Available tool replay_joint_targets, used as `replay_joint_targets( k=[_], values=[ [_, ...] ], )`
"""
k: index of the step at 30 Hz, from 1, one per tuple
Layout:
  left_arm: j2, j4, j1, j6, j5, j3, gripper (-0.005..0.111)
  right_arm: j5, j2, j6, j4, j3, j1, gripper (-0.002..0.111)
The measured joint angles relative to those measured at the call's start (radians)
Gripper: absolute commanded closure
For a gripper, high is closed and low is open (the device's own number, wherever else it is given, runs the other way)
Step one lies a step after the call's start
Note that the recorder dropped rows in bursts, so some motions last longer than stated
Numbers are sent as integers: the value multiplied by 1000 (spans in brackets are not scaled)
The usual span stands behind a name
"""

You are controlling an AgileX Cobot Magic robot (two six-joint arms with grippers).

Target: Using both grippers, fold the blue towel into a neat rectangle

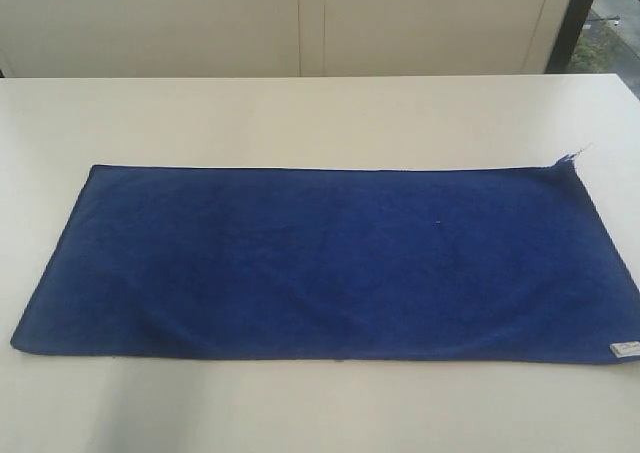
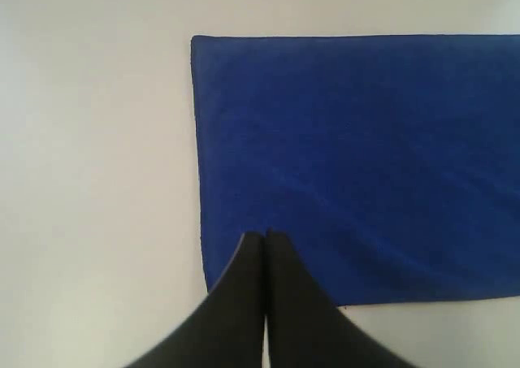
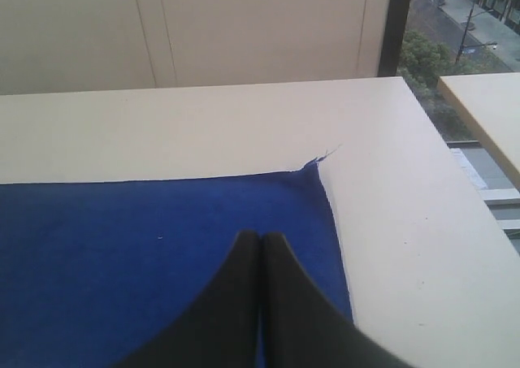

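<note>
The blue towel point(image 1: 330, 258) lies flat and spread out across the white table point(image 1: 300, 113), long side running left to right. A small white tag point(image 1: 624, 349) sits at its near right corner and a frayed thread point(image 1: 572, 156) at its far right corner. Neither gripper shows in the exterior view. In the left wrist view my left gripper point(image 2: 265, 236) is shut and empty, above the blue towel point(image 2: 366, 157) near its left end. My right gripper point(image 3: 261, 236) is shut and empty too, over the blue towel point(image 3: 162, 254) near the frayed corner point(image 3: 318, 158).
A beige panelled wall point(image 1: 300, 18) runs behind the table. The table's right edge point(image 3: 455, 181) drops off beside a window with a street outside. A second pale tabletop point(image 3: 487, 108) stands beyond that edge.
</note>
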Motion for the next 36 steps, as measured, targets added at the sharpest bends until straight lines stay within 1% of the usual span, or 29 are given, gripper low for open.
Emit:
replay_joint_targets(
  k=[16,19,23,25,27,29,33,36],
  values=[
    [0,0,0,0,-15,0,107,-42,2,0,-6,0,0,108],
    [14,2,0,0,-16,0,107,-44,49,0,-7,0,0,108],
    [56,2,0,4,101,-68,107,-3,186,-2,-10,-54,0,108],
    [20,2,0,13,166,-102,107,19,234,-2,-10,-92,0,108],
    [-66,2,0,19,216,-104,107,26,242,-2,-10,-102,0,108],
    [-207,2,0,21,268,-104,107,23,244,-2,-10,-104,0,108],
    [-320,2,0,21,289,-102,107,13,253,-2,-10,-88,0,108],
    [-377,2,0,23,295,-102,107,7,343,15,-10,-110,0,108]
  ],
)
